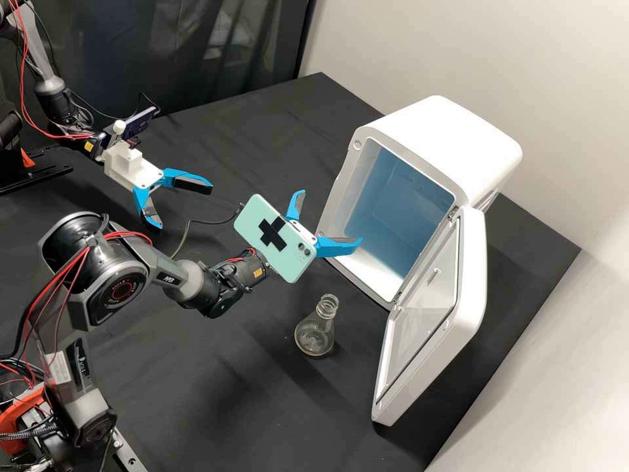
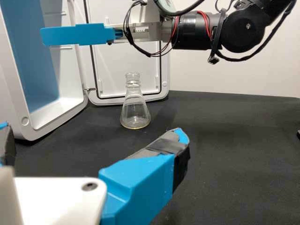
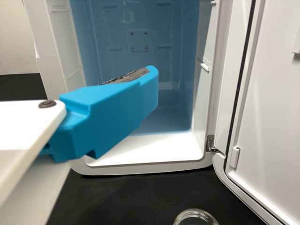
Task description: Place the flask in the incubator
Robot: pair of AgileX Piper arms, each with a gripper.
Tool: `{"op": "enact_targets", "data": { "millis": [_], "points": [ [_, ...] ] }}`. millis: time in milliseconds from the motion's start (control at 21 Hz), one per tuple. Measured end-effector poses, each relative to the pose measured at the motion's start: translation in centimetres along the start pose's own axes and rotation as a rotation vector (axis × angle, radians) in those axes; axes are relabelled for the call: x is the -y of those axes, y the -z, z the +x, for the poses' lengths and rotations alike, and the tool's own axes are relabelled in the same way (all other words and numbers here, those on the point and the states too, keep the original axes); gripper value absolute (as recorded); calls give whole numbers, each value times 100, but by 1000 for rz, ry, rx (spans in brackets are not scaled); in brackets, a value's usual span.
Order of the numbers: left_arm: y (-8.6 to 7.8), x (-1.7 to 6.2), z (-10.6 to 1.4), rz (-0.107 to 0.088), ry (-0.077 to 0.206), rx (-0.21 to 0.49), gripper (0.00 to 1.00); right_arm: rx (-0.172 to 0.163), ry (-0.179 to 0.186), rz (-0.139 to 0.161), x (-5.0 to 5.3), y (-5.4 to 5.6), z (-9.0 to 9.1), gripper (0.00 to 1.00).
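The flask [image 1: 317,328], a small conical one of clear glass, was seen standing upright and uncapped on the black bench [image 1: 216,393], just in front of the open incubator [image 1: 452,144] and near the foot of its swung-out door [image 1: 426,314]. It was judged to be light, rigid, smooth and breakable, and apparently empty, so a slip or a knock could be expected to tip or crack it. The narrow neck below the rim was considered the best place for it to be taken hold of, with the fingers closed across it from the side; the wide sloping body would likely be squeezed out of the pads. The right gripper [image 1: 331,217] was held spread apart and empty above the flask, at the mouth of the blue chamber. The left gripper [image 1: 185,208] was likewise parted with nothing held, well back from the flask. The door's inner edge and the chamber's lower lip were judged to be the obstacles on the way in.
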Motion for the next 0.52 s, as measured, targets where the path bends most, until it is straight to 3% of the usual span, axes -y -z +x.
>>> {"op": "enact_targets", "data": {
  "millis": [380,523],
  "points": [
    [-21,3,5,2,1,11,100,-3,-3,0,-3,3,0,100],
    [-21,3,5,2,1,11,100,-17,-12,-9,-22,-86,-119,100]
  ]
}}
